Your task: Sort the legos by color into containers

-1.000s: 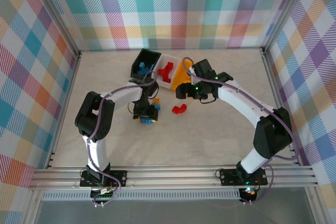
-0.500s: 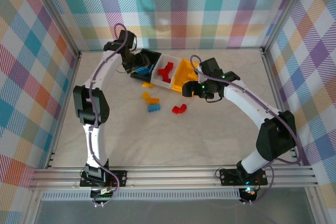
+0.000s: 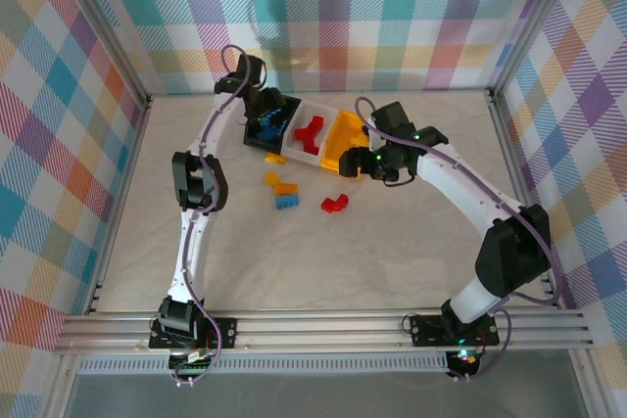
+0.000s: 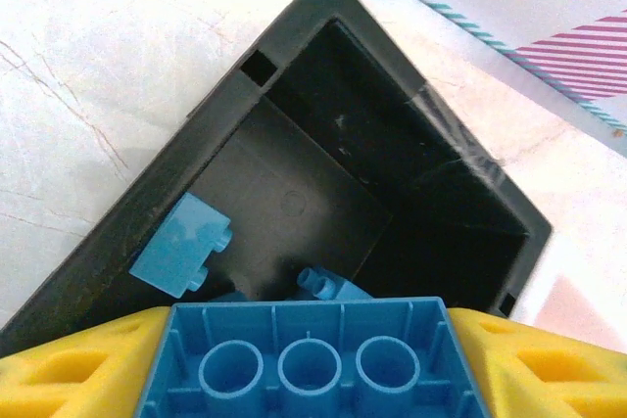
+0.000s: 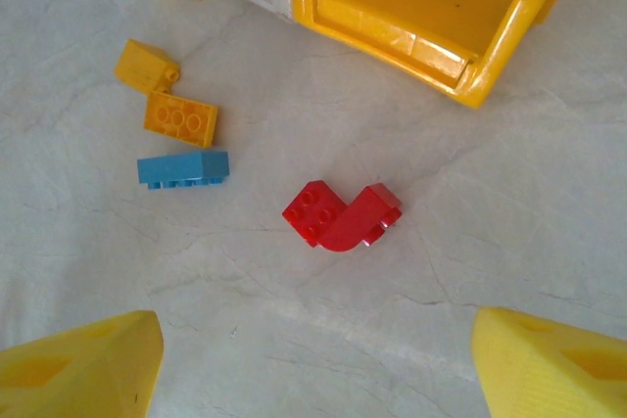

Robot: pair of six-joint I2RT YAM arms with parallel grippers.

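The left end effector has swung away from the desk middle and now hangs over the black container, grasping a blue lego. The loose blue legos lie below it. The right end effector stays released above a red lego.

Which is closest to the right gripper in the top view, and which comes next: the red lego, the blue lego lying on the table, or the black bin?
Starting from the right gripper:
1. red lego, on the table right beside it, toward the arm bases.
2. blue lego, farther off to the left.
3. black bin, at the far left end of the bin row.
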